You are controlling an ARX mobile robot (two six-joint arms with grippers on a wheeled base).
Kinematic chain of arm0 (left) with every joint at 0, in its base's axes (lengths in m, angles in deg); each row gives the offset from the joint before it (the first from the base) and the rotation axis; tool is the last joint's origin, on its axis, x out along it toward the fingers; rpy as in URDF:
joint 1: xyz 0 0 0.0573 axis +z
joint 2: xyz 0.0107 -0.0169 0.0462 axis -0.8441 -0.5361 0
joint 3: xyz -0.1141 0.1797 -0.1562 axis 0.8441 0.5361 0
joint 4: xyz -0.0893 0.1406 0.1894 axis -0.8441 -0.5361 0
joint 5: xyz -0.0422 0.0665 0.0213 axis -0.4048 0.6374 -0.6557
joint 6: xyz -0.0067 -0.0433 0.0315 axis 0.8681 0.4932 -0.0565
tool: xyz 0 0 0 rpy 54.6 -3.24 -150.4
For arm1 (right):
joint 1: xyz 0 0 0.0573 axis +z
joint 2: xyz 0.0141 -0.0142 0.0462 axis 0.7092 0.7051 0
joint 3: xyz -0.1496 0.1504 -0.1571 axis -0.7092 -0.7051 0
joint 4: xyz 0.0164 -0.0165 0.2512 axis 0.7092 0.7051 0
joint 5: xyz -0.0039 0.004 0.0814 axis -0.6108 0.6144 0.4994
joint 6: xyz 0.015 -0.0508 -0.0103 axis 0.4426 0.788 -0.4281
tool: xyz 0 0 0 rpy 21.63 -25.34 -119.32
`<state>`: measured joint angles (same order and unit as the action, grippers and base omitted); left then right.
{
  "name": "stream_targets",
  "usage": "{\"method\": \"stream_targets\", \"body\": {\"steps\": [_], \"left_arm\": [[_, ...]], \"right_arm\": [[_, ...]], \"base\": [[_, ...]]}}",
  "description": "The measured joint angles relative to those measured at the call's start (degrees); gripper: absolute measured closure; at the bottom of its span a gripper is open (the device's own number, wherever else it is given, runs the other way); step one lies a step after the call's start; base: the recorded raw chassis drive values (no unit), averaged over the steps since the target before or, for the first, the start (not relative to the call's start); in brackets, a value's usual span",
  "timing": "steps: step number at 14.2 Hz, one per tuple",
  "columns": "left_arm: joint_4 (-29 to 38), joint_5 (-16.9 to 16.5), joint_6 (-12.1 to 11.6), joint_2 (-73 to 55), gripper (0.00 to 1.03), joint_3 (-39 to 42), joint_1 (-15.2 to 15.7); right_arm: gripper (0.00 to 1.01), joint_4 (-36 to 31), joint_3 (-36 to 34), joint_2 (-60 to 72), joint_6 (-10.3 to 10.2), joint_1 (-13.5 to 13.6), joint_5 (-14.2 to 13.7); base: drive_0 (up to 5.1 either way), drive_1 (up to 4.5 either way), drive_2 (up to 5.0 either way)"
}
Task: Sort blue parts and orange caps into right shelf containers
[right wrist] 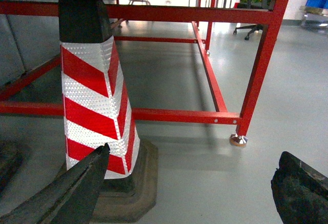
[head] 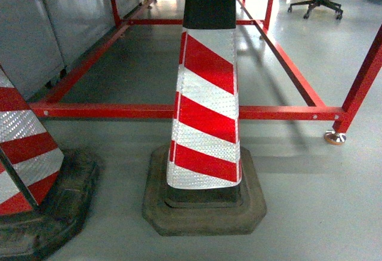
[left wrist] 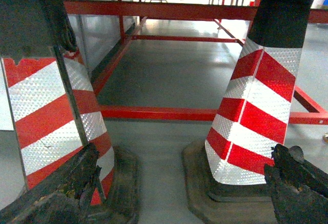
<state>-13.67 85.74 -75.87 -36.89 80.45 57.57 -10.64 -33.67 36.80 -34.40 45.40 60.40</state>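
A blue crate (right wrist: pixel 316 2) shows only in the right wrist view, far off at 1 o'clock, too small to tell more. Nearer, two striped cones stand on the grey floor (head: pixel 310 201): one cone (head: pixel 206 111) at centre, a second cone (head: pixel 27 153) at 8 o'clock. Behind them runs one red frame (head: pixel 179 111). One office chair (head: pixel 316 5) sits at 1 o'clock. The left claw (left wrist: pixel 179 188) and right claw (right wrist: pixel 189 188) both hang spread, holding nothing.
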Motion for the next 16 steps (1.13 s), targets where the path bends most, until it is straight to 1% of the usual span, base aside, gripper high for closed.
{"method": "stream_targets", "body": {"steps": [16], "left_arm": [[0.00,0.00,0.00,0.00,0.05,0.00,0.00]], "right_arm": [[0.03,0.00,0.00,0.00,0.00,0.00,0.00]], "base": [[0.0,0.00,0.0]]}}
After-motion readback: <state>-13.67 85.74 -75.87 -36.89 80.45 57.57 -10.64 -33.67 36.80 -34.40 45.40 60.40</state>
